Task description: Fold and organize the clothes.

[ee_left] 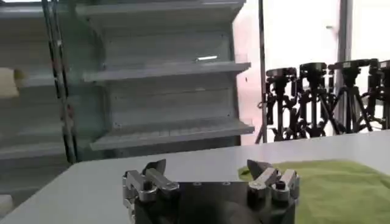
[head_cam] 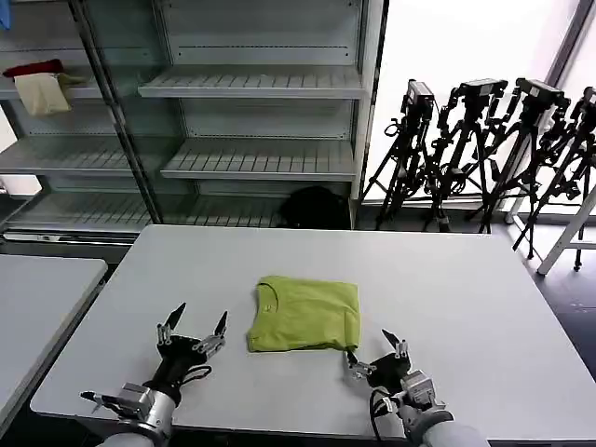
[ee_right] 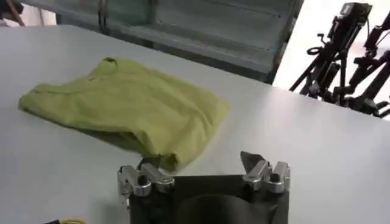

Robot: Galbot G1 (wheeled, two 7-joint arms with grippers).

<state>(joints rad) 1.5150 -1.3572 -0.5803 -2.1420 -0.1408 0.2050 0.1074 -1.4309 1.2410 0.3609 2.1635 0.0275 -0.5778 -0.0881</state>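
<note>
From the head view the T-shirt point(head_cam: 304, 314) lies folded into a compact rectangle near the middle of the table point(head_cam: 466, 298), neck opening toward its left far corner, print not showing. The left gripper point(head_cam: 195, 324) hovers well above the table just left of the shirt, apart from it, jaws spread wide and holding nothing. The right gripper point(head_cam: 373, 350) sits at the shirt's near right corner, also parted and empty; one fingertip looks to be right at the cloth's edge, though contact is hard to judge from here. In the left wrist view the left gripper point(ee_left: 208, 171) shows both fingers well apart with only bare table between them, the T-shirt point(ee_left: 332, 185) lying off toward one finger's side. In the right wrist view the right gripper point(ee_right: 204, 167) is likewise wide open, and the T-shirt point(ee_right: 125, 103) lies just ahead of it, its nearest corner drooping close to one fingertip point(ee_right: 152, 163); the layers at that corner look a little loose and bunched. The fold seems largely done, so what remains is probably tidying or a last fold. To do that well, the right gripper should catch all layers of that loose corner together, not only the top sheet, and lift low so the stack does not slide. The left can pin or take the matching left edge so that the cloth stays square.
</note>
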